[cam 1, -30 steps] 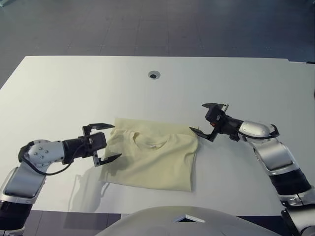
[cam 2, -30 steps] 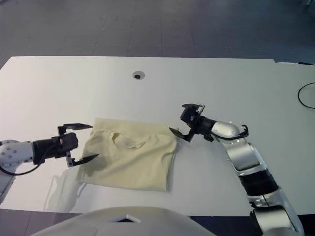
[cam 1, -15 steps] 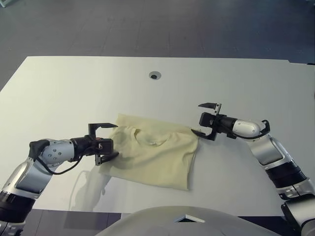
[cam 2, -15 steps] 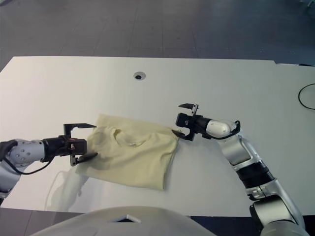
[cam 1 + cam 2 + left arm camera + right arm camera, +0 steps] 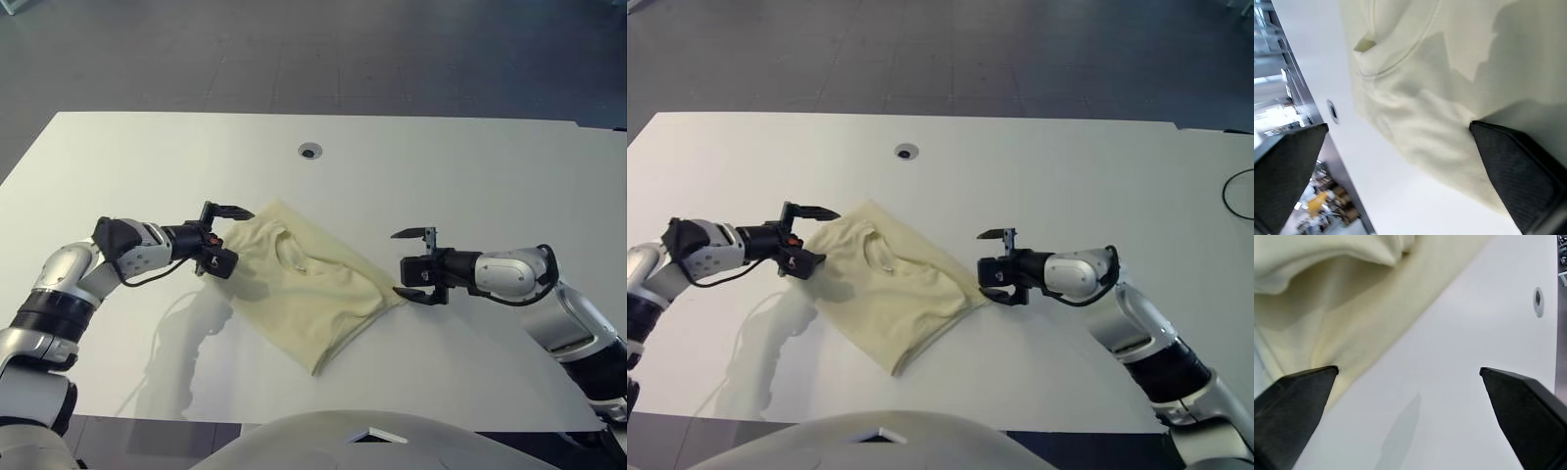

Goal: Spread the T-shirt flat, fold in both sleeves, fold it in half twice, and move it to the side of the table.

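Observation:
A pale yellow T-shirt (image 5: 309, 284), folded into a broad rectangle, lies diagonally across the middle of the white table (image 5: 470, 166). Its collar faces up, and one end points toward the table's near edge. My left gripper (image 5: 227, 241) is open at the shirt's far left corner, with one finger above the cloth and one low beside it. In the left wrist view the cloth (image 5: 1449, 73) reaches only the right one of the two dark fingers (image 5: 1518, 171). My right gripper (image 5: 412, 264) is open at the shirt's right corner. There the shirt edge (image 5: 1327, 308) reaches one fingertip (image 5: 1293, 396).
A round cable hole (image 5: 311, 151) sits in the tabletop toward the far edge. A dark cable (image 5: 1239, 186) loops at the table's right edge. Bare table surface lies on all sides of the shirt, widest at the far left and far right.
The shirt has swung from lying square to lying diagonally. My left gripper moved away from me with the left corner, and my right gripper drew nearer to me at the right corner.

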Available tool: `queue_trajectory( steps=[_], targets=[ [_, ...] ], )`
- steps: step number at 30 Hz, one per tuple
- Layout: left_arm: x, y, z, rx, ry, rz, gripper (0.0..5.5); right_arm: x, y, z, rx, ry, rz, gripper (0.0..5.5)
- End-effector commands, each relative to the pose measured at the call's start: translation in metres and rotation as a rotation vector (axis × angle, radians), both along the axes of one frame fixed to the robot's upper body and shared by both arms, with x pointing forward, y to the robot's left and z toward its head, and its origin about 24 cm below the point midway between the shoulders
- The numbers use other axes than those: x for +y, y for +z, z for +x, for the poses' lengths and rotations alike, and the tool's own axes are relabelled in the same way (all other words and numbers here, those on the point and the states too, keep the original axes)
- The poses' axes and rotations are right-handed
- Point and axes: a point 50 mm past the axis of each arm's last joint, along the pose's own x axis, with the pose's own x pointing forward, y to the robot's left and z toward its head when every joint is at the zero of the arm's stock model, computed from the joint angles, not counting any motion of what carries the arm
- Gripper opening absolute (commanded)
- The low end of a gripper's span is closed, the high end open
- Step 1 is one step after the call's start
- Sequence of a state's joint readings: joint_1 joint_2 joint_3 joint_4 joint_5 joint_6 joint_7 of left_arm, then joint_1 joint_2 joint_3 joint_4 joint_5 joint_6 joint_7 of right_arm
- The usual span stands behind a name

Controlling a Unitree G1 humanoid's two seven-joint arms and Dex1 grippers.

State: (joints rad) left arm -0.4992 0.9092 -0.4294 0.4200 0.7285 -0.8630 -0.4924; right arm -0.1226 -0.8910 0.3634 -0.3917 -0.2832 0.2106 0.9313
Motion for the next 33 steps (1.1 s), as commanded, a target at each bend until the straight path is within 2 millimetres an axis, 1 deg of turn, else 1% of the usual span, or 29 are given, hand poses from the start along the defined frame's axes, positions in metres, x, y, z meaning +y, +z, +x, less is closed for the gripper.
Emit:
queue_trajectory(
  steps=[1, 5, 11, 13, 17, 23, 27, 31, 33],
  targets=[
    [-0.018, -0.015, 0.004, -0.029, -0.199, 0.058, 5.38, 0.002, -0.008, -0.023, 0.126, 0.001, 0.0, 5.4],
    [-0.039, -0.016, 0.008, -0.08, -0.378, 0.027, 5.38, 0.01, -0.003, -0.036, 0.17, 0.009, 0.047, 5.4],
    [-0.055, -0.02, 0.014, -0.139, -0.522, 0.01, 5.38, 0.018, 0.006, -0.055, 0.194, 0.061, 0.074, 5.4],
    [-0.059, -0.021, 0.016, -0.155, -0.553, 0.005, 5.38, 0.02, 0.01, -0.057, 0.186, 0.056, 0.089, 5.4],
    [-0.066, -0.021, 0.023, -0.201, -0.588, -0.004, 5.38, 0.019, 0.021, -0.063, 0.166, 0.034, 0.098, 5.4],
    [-0.069, -0.023, 0.037, -0.253, -0.581, 0.012, 5.38, 0.015, 0.041, -0.075, 0.131, -0.006, 0.119, 5.4],
    [-0.073, -0.024, 0.042, -0.289, -0.592, -0.008, 5.38, 0.013, 0.051, -0.078, 0.117, -0.029, 0.151, 5.4],
    [-0.078, -0.017, 0.049, -0.365, -0.608, -0.056, 5.38, 0.006, 0.062, -0.077, 0.105, -0.06, 0.175, 5.4],
    [-0.079, -0.009, 0.053, -0.419, -0.623, -0.092, 5.38, 0.0, 0.069, -0.07, 0.065, -0.082, 0.189, 5.4]
  ],
)
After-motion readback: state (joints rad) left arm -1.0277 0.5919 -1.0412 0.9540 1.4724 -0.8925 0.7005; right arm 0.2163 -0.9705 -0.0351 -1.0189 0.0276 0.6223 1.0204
